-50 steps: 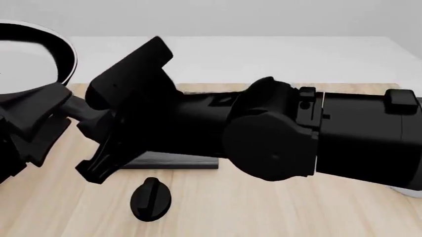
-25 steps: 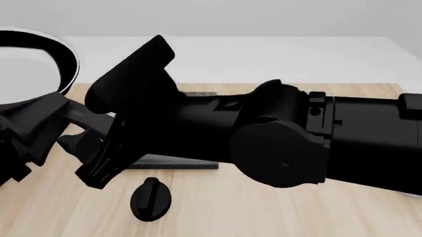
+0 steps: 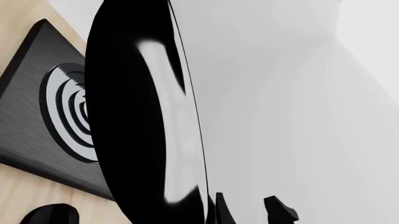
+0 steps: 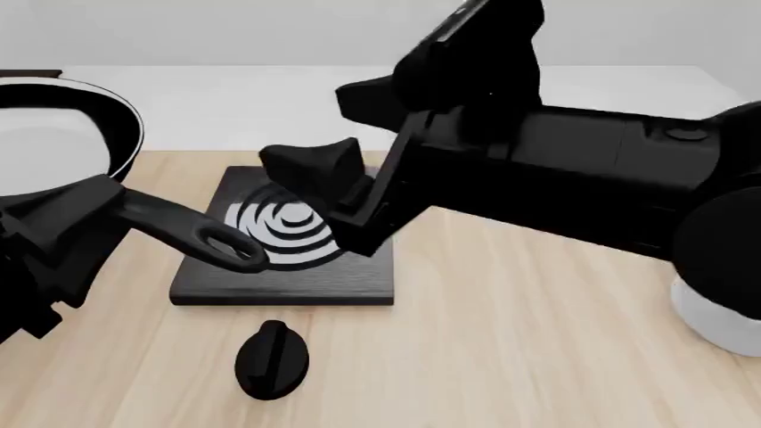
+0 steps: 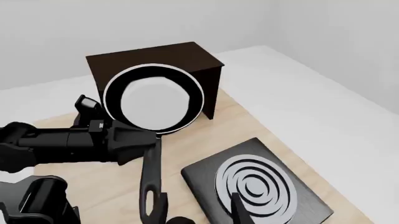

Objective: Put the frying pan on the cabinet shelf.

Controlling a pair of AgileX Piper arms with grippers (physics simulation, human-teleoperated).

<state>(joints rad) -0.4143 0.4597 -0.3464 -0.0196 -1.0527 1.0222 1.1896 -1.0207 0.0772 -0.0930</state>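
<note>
Left claw (image 4: 89, 209) clenched on frying pan (image 5: 154, 98) handle near bowl; pan lifted clear of worktop (image 4: 500, 357), just short of cabinet shelf (image 5: 149, 55). Right claw (image 4: 327, 192) over burner plate (image 4: 285, 285), clear; state unreadable.

Both arms are matte black: the right arm (image 4: 594, 178) bulky, boxy (a round joint housing at the frame's right edge), the left arm (image 5: 56, 144) slimmer.

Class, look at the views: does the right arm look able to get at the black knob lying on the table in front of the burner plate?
Probably yes. The knob lies uncovered on the table, nothing over it. The right gripper hovers over the burner plate just behind it and holds nothing.
</note>
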